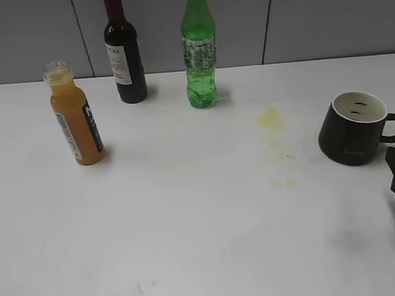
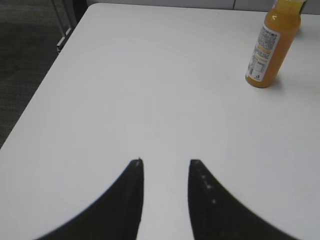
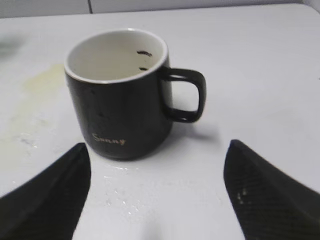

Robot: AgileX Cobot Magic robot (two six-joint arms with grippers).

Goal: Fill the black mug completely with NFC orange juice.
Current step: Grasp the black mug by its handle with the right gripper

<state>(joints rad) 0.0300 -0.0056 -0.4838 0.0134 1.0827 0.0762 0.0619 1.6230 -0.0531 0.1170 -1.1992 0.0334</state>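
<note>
The squat matte black mug (image 1: 352, 136) with white inside stands upright at the right of the white worktop (image 1: 189, 216), holding no liquid (only two dark specks on its inner wall). One slim clear plastic bottle of opaque NFC orange juice (image 1: 75, 116), nearly full and uncapped, stands far left. One dark wine bottle (image 1: 125, 58) and one green soda bottle (image 1: 199, 53) stand at the back edge. The middle lies open, yellowish stains (image 1: 272, 126) aside. Right end effector (image 3: 157, 200) is spread wide before the mug; left end effector (image 2: 165, 172) is parted, grasping nothing.
</note>
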